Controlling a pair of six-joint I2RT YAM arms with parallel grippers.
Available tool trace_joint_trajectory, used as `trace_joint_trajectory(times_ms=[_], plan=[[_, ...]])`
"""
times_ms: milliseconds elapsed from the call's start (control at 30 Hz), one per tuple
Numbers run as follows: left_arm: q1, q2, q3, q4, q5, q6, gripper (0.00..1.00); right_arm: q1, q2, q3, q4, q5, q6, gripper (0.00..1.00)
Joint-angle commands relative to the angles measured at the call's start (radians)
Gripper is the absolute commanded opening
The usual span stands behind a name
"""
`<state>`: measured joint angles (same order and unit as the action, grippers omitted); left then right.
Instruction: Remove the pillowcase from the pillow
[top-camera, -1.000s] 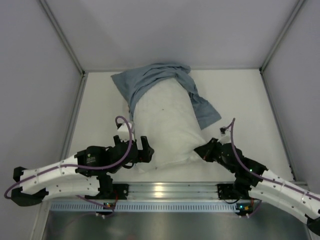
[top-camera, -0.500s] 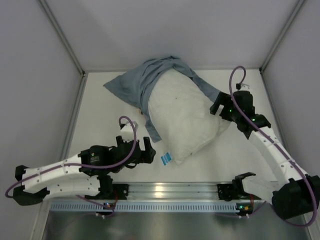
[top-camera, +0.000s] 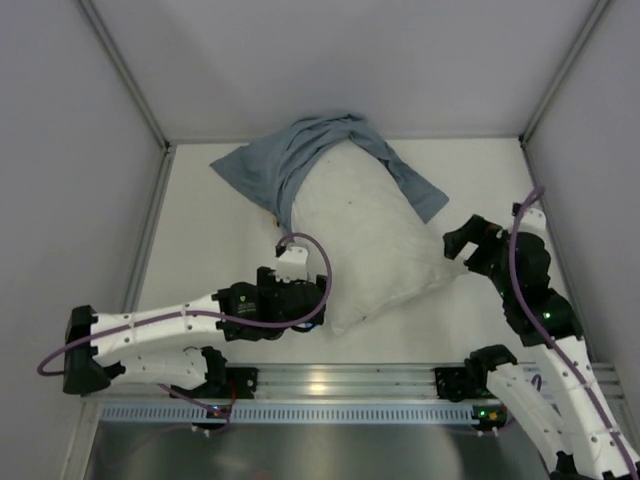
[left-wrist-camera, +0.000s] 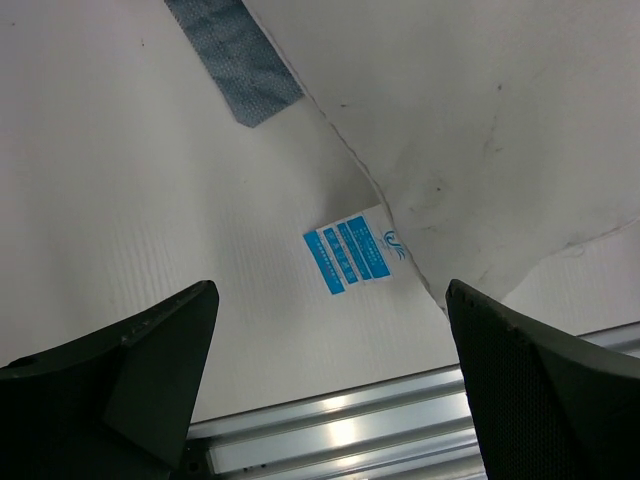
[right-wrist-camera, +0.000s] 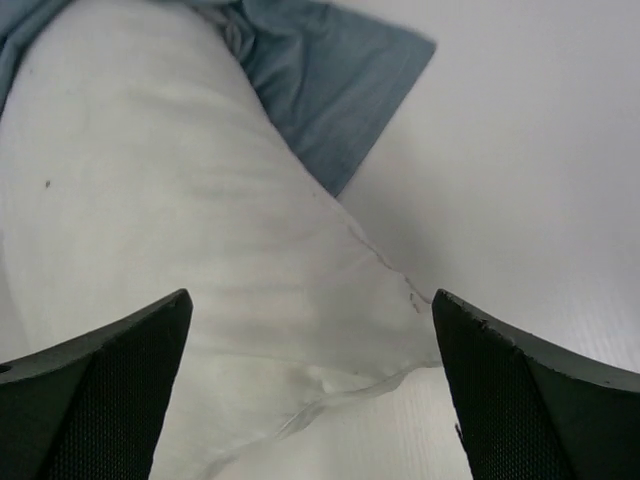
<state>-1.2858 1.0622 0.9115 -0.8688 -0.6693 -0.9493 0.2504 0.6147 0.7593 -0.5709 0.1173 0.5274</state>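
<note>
Preparing a pull with both jaws released: pin pillow (top-camera: 365, 245) at 6 o'clock, seize pillowcase (top-camera: 300, 155) bunched at 12 o'clock.

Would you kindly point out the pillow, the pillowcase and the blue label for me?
pillow (top-camera: 365, 238), top view, its bare white middle.
pillowcase (top-camera: 290, 155), top view, bunched fabric at the pillow's far end.
blue label (left-wrist-camera: 352, 251), left wrist view, centre of the tag.
</note>
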Motion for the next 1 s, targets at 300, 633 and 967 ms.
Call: trace_joint_trajectory(times_ms=[300, 633, 967], plan=[[0.000, 0.024, -0.155, 0.235, -0.015, 0.030, 0.95, -0.008, 0.007, -0.067, -0.038, -0.377, 0.042, 0.99], [0.183, 0.400, -0.053, 0.559, 0.244, 0.248, 0.35, -0.008, -0.142, -0.247, -0.052, -0.605, 0.091, 0.98], [0.141, 0.559, 0.254, 0.583, 0.387, 0.319, 0.32, -0.007, -0.181, -0.322, -0.029, -0.648, 0.109, 0.99]])
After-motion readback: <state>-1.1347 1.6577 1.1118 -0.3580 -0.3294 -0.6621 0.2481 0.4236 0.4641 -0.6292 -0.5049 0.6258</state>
